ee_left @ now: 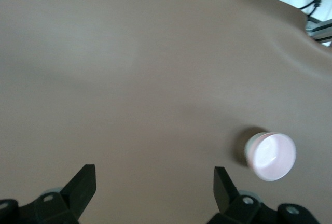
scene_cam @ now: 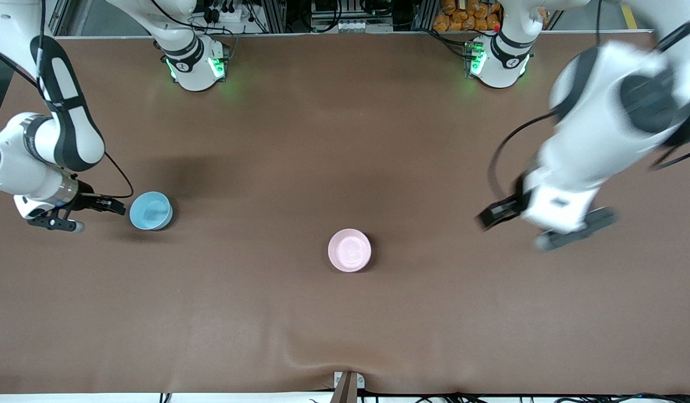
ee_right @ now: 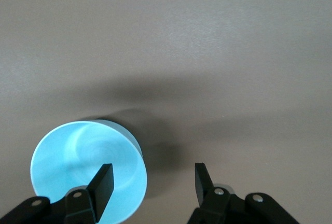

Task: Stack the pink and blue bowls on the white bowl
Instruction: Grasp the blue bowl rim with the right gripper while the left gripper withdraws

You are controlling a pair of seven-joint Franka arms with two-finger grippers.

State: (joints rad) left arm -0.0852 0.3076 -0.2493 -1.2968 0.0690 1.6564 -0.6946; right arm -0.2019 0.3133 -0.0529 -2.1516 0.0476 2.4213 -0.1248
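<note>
The pink bowl [scene_cam: 349,250] is seen standing right way up near the middle of the worktop [scene_cam: 345,330], a little closer to the front-camera edge than to the edge where the arms are fixed. No separate white bowl can be seen anywhere, though in the left wrist view a paler rim shows under the pink bowl [ee_left: 271,156]. It may be that the pink bowl is already set in the white one, but this cannot be told for sure.

The blue bowl [scene_cam: 150,210] is found close to the right arm's end of the worktop, well apart from the pink bowl and a little farther from the front camera. It stands alone, right way up, so it is judged that it is not yet stacked.

The right gripper [scene_cam: 86,213] is held low, just beside the blue bowl, at the side toward the right arm's end of the worktop. In the right wrist view one finger [ee_right: 101,183] is seen over the inside of the blue bowl [ee_right: 88,172] and the other outside the wall. The right gripper [ee_right: 152,184] is partly open, and nothing is pinched yet. It is likely placed this way so the rim can be gripped and the bowl lifted.

The left gripper [scene_cam: 544,225] is seen over bare worktop toward the left arm's end, blurred by motion. In the left wrist view the left gripper [ee_left: 154,186] is spread wide and nothing is held.
</note>
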